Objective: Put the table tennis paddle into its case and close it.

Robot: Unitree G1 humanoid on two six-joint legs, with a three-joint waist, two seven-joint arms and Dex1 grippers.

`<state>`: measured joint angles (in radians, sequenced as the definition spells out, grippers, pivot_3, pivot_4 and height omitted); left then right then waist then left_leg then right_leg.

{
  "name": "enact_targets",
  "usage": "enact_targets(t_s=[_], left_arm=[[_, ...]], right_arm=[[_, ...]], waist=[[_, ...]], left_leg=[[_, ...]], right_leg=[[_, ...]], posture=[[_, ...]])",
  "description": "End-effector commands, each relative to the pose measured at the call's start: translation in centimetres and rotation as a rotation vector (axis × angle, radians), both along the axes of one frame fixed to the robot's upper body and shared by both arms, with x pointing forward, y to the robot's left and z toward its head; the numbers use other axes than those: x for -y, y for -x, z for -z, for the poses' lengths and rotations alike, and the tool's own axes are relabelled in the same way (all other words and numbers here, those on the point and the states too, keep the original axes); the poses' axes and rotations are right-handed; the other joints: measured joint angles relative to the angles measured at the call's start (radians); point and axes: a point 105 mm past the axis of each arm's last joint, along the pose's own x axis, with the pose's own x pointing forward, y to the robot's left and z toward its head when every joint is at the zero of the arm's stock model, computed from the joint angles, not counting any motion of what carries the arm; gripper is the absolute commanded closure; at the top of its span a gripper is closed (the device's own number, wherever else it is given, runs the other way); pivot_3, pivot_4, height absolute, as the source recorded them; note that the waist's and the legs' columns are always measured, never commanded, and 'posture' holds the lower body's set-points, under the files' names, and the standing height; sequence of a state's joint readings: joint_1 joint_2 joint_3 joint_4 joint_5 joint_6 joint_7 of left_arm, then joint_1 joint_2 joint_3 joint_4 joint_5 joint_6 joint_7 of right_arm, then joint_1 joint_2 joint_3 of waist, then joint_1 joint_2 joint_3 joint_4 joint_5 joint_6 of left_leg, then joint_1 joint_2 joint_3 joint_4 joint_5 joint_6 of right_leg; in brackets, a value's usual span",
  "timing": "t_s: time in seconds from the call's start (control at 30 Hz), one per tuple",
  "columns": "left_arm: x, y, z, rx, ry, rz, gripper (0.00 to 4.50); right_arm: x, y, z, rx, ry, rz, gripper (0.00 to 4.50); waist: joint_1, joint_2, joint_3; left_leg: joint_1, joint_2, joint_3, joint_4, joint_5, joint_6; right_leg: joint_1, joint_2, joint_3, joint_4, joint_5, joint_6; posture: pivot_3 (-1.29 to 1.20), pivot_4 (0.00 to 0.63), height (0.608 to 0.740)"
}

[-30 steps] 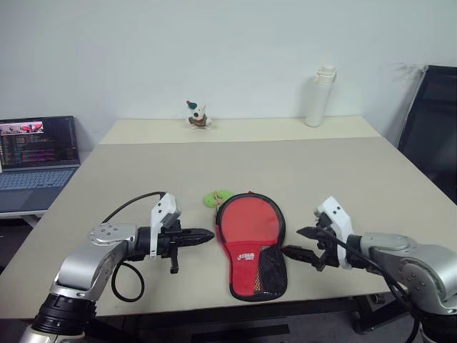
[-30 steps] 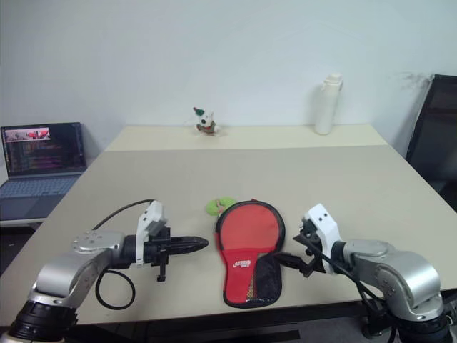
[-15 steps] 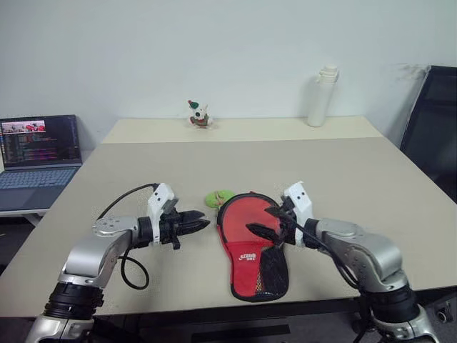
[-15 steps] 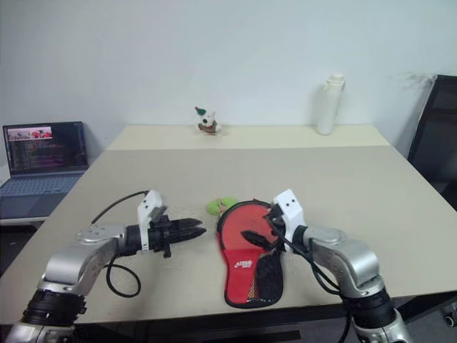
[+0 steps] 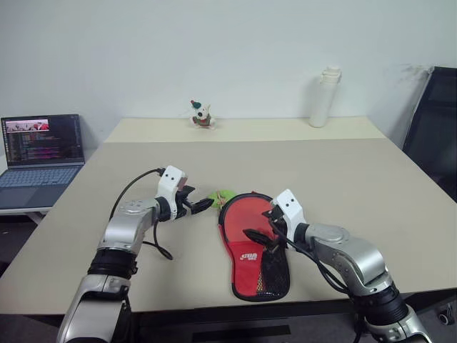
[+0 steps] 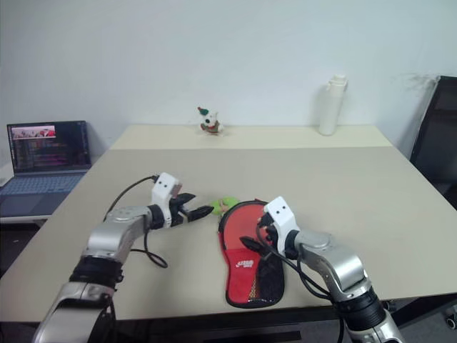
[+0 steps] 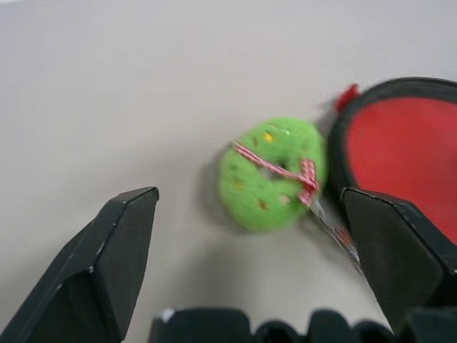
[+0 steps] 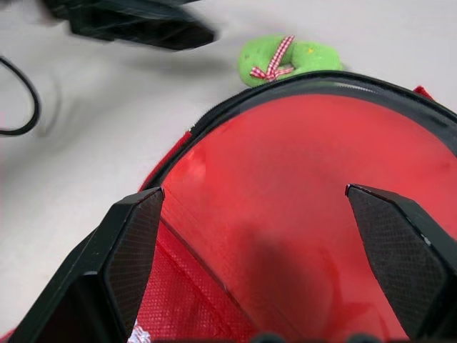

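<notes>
case [image 5: 253, 246] lies red side up at lower centre of the surface [image 5: 343, 179]. right gripper [image 5: 258, 230] hovers over it, jaws apart, empty. left gripper [image 5: 202, 206] jaws apart beside green ring toy [image 5: 219, 198]. cannot tell where the paddle is; zip state unclear, closing likely left.

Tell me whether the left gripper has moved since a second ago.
Yes. The left gripper has gone forward and toward the case; its tips now sit beside the green ornament, fingers open.
</notes>
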<state>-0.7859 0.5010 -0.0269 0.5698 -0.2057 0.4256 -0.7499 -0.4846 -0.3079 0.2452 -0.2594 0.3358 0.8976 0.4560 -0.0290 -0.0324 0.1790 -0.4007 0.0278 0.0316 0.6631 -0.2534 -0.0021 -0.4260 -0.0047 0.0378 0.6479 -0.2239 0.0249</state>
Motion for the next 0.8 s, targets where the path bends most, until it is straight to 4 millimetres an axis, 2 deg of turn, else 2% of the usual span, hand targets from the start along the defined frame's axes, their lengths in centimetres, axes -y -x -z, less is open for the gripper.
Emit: enact_targets(t_s=[0.03,0.17,0.47,0.57,0.8], left_arm=[[0.3,-1.7,-0.3,0.012,-0.044,-0.015,0.04],[1.2,-2.9,0.3,-0.025,-0.052,-0.020,0.04],[1.9,-2.2,3.6,-0.133,-0.098,0.027,0.04],[1.8,-2.0,4.1,-0.147,-0.072,0.029,0.64],[1.8,-1.7,4.2,-0.153,-0.035,0.043,2.99]], right_arm=[[-0.5,0.1,-0.9,0.045,-0.020,-0.017,0.00],[-0.5,0.1,-0.8,0.051,-0.005,-0.013,0.00],[-0.4,0.1,-0.8,0.059,-0.002,0.006,0.00],[-0.4,0.0,-0.9,0.070,0.008,0.010,0.00],[-0.9,-0.6,-1.3,0.110,0.023,0.006,0.00]], waist=[[0.000,0.000,0.000],[-0.002,0.000,0.000],[-0.002,-0.001,0.000],[-0.001,-0.001,-0.001],[-0.003,-0.001,-0.001]], left_leg=[[0.000,0.000,0.000,0.000,0.000,0.000],[0.000,-0.001,0.000,0.000,0.000,0.000],[0.000,-0.001,0.000,0.000,0.000,0.000],[0.000,0.000,0.000,0.000,0.000,0.000],[0.001,0.000,0.000,0.000,0.000,0.000]], right_leg=[[0.000,0.000,0.000,0.000,0.000,0.000],[0.000,0.001,0.000,0.000,0.001,-0.001],[0.000,0.002,0.000,0.000,0.000,0.000],[0.000,0.002,0.000,0.001,0.000,0.000],[0.000,0.002,0.000,0.001,0.000,0.000]], posture=[[0.00,0.150,0.740],[0.00,0.150,0.740],[0.00,0.150,0.740],[0.00,0.150,0.740],[0.00,0.150,0.740]])
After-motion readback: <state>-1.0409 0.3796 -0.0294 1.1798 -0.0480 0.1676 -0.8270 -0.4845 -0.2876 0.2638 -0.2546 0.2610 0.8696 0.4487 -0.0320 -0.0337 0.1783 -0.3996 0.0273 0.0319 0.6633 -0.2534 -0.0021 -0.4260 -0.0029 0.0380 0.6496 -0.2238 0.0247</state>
